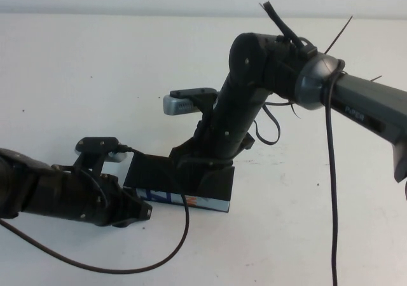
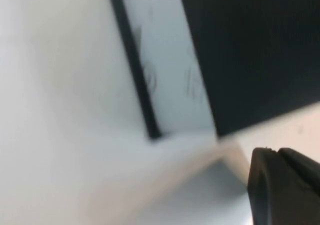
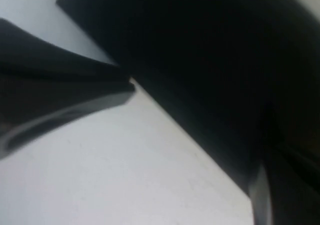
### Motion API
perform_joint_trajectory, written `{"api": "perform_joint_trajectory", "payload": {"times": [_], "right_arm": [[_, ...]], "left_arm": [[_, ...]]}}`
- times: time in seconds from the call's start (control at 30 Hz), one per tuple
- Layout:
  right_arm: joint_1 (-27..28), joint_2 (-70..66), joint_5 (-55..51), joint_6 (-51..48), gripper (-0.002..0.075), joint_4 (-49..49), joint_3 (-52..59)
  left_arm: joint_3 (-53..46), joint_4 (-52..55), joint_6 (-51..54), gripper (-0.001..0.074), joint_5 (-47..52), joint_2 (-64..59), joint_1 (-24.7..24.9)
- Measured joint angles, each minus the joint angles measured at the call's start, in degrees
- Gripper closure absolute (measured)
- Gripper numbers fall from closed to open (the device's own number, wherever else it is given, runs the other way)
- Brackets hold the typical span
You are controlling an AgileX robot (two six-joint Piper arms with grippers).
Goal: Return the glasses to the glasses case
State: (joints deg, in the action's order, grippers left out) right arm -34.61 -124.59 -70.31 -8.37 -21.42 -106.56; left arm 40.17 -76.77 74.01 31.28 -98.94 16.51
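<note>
The black glasses case (image 1: pixel 152 175) lies at the table's middle front, with its blue, white and orange strip (image 1: pixel 191 201) facing me. The glasses are hidden. My right gripper (image 1: pixel 202 164) comes down from the right onto the case's top, its jaws spread over the black surface (image 3: pixel 210 70). My left gripper (image 1: pixel 141 211) lies low at the case's front left corner, shut and empty. In the left wrist view the case's black top (image 2: pixel 250 50) and pale side strip (image 2: pixel 165 70) fill the frame beyond my left gripper's fingertips (image 2: pixel 280 185).
The white table (image 1: pixel 95 76) spreads all round the case. A black cable (image 1: pixel 172 251) loops over the table in front of the case. Another cable (image 1: pixel 332 190) hangs from the right arm.
</note>
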Motion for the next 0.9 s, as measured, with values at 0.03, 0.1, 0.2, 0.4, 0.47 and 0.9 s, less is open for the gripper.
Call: {"api": "perform_joint_trajectory", "payload": {"times": [0.03, 0.1, 0.2, 0.4, 0.47, 0.9], "right_arm": [[-0.25, 0.00, 0.11, -0.04, 0.0737, 0.26, 0.57], [-0.37, 0.00, 0.22, -0.04, 0.0737, 0.38, 1.06], [-0.37, 0.09, 0.34, -0.14, 0.0737, 0.46, 1.22], [-0.50, 1.67, 0.43, -0.98, 0.0737, 0.64, 1.68], [-0.77, 4.05, 0.43, -1.14, 0.0737, 1.18, 1.82], [-0.87, 35.76, 9.76, 0.65, 0.0737, 7.51, 21.16]], "left_arm": [[0.00, 2.94, -2.74, 0.0739, -0.13, 0.54, 0.00], [0.00, 8.41, -7.95, 0.0739, -0.25, 1.67, 0.00], [0.00, 15.48, -14.52, 0.0739, -0.24, 4.51, 0.00], [0.00, 21.26, -20.20, 0.0739, 0.58, 15.85, 0.00], [-0.35, 21.99, -20.48, 0.0739, -0.25, 21.84, 0.00], [-18.56, 19.91, -18.84, 0.0739, -28.80, 70.13, 0.00]]}}
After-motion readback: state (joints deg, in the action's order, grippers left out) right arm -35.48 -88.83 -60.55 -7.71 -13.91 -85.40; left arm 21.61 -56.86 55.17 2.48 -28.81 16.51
